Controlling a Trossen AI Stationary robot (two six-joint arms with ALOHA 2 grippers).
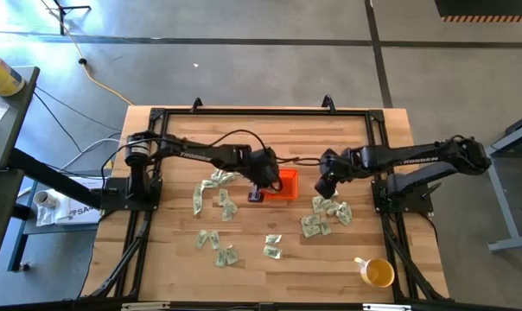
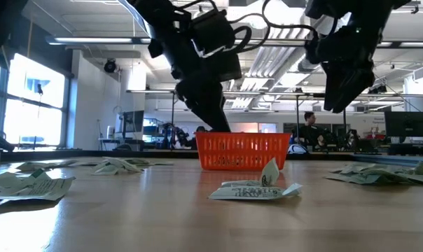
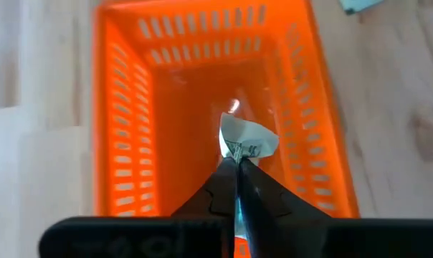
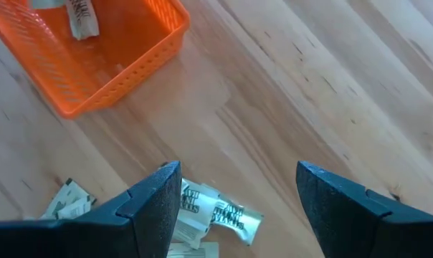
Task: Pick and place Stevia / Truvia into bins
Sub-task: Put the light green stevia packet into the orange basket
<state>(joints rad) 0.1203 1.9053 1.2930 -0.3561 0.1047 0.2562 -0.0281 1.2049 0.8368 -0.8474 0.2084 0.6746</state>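
Orange plastic fills the left wrist view: the left gripper (image 3: 238,168) hangs over the bin (image 1: 289,184), its jaws pinching one packet (image 3: 246,140) by its lower edge, with the paper standing above the bin's floor. The step in hand looks like the release. To do it well, the jaws should part fully while centred over the floor (not near a slotted wall, where a light packet could catch), and the arm should lift straight up so the paper does not cling and ride out again. In the high view this gripper sits at the bin's left edge, so a small shift inward may help.

Loose packets lie scattered on the wooden surface (image 1: 244,276), some left of the bin (image 1: 211,192), some in front (image 1: 272,246).

Further right, the right gripper (image 4: 234,188) hovers with jaws spread wide over a cluster of packets (image 1: 323,216) just right of the bin. Its next pick probably wants one packet singled out, since several overlap there. A yellow cup (image 1: 378,273) stands well apart near the surface's front right corner.
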